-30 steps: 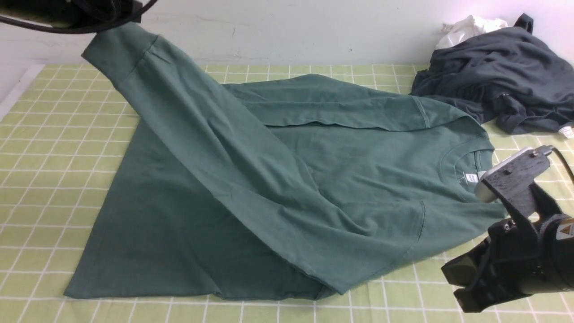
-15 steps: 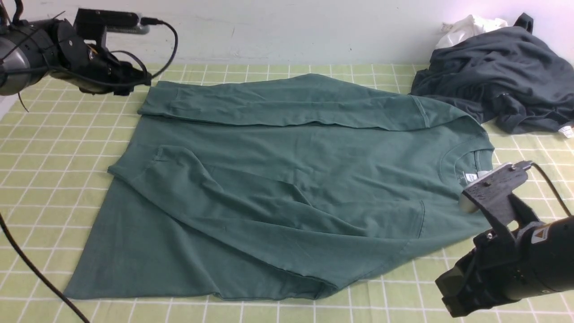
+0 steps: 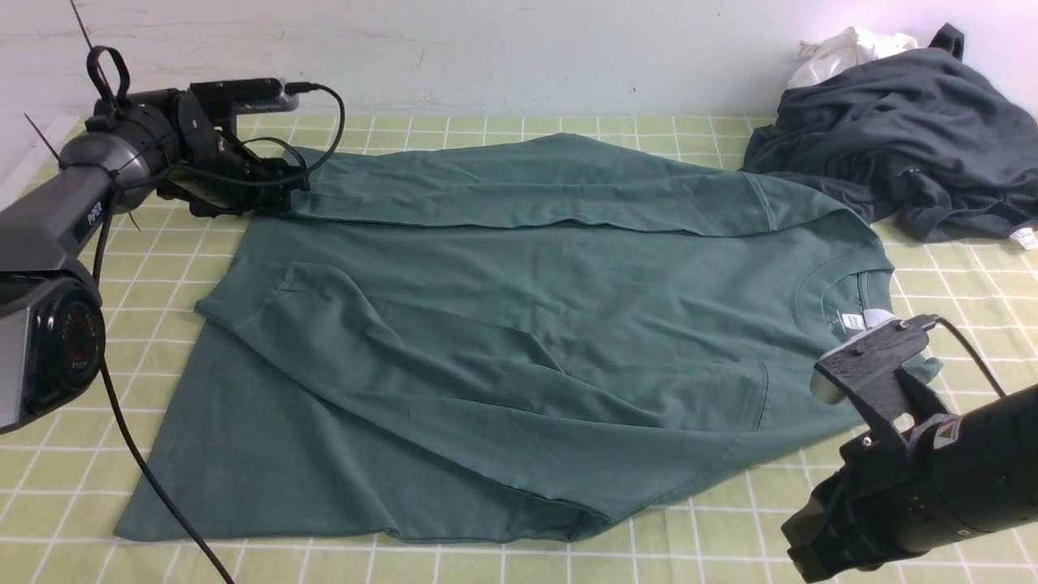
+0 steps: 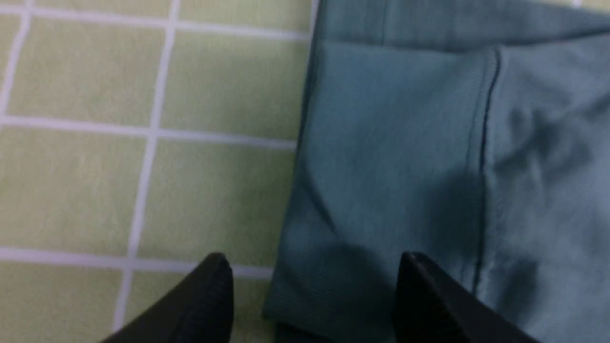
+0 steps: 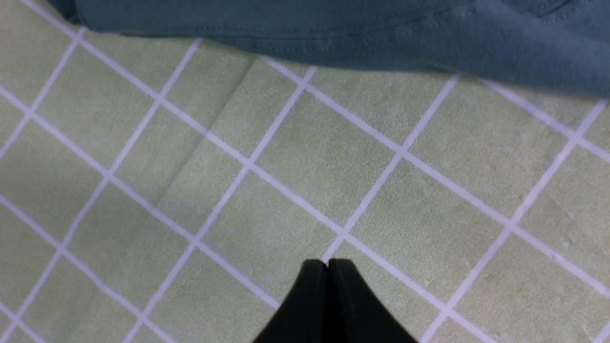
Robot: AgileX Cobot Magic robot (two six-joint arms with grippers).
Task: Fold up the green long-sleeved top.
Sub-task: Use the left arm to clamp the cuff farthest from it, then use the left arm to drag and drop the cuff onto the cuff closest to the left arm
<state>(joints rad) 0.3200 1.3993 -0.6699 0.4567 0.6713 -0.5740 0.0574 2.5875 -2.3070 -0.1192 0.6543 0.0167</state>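
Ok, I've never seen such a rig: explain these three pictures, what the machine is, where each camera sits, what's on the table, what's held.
This is a robot with two arms, each ending in a two-fingered gripper. The wide picture looks forward from between the arms; the other two come from cameras on the wrists. On the checked tablecloth lies the green long-sleeved top, both sleeves folded in over it; a dark grey garment and a white cloth are heaped far right. The left gripper is open at the far sleeve's cuff; the right gripper is shut above the tablecloth, beside the top. Neither holds anything.
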